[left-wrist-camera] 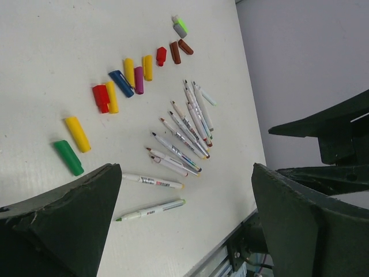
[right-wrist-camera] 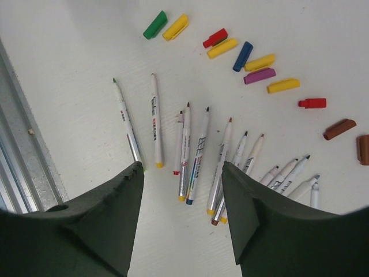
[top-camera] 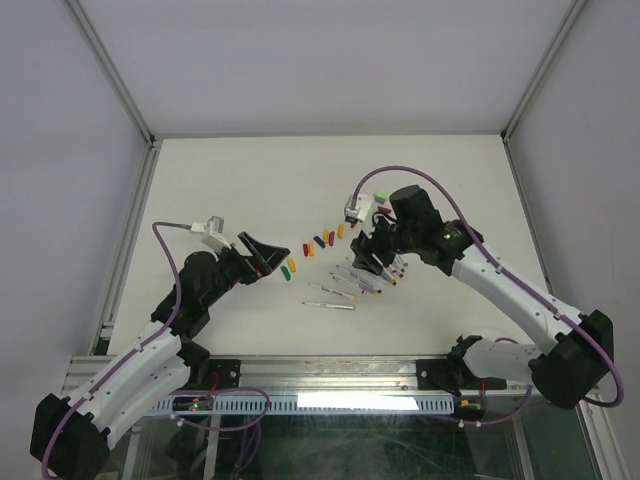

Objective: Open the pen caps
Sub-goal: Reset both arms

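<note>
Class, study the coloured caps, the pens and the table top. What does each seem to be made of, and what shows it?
Caps: likely moulded plastic, with solid bright colours and a smooth, soft sheen. Pens: probably plastic too, with pale, slightly shiny barrels that carry printing. Table top: a matte white board, faintly speckled; material unclear.

Eleven pen caps [left-wrist-camera: 139, 79] (four yellow, plus one grey-green piece [left-wrist-camera: 180, 26] apart) and about a dozen pens [left-wrist-camera: 153, 181].

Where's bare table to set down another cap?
Free: far table between the pen caps and back wall; near strip between the pens and front rail. Crowded: centre, caps and pens close together under the right pincer.
</note>
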`<state>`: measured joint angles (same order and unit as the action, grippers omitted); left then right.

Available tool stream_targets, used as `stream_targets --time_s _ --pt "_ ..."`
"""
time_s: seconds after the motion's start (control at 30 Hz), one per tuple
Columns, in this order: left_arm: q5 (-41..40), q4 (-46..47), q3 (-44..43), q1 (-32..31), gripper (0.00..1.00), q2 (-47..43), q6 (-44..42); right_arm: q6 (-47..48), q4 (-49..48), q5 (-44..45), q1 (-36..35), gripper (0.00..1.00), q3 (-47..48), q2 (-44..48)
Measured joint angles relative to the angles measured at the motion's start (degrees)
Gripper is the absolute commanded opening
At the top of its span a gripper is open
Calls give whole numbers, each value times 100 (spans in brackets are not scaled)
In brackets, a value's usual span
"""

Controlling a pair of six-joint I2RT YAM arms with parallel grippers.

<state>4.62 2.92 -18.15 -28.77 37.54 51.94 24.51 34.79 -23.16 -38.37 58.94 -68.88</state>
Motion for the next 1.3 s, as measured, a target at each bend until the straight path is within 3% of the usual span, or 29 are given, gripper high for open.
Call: stream_targets --time_s 0.37,0.7,0.83,1.3 --pt "46 15 -4 0 99 0 -168 -11 -72 -181 675 63 -72 531" --pt "149 15 -186 0 99 17 -339 -26 -142 -223 1283 80 -72 925" --pt "186 -33 -433 0 99 101 -535 -66 -166 -199 1486 98 -72 966" --pt "186 -695 -1906 0 99 529 -1502 -240 -234 695 1840 98 369 962"
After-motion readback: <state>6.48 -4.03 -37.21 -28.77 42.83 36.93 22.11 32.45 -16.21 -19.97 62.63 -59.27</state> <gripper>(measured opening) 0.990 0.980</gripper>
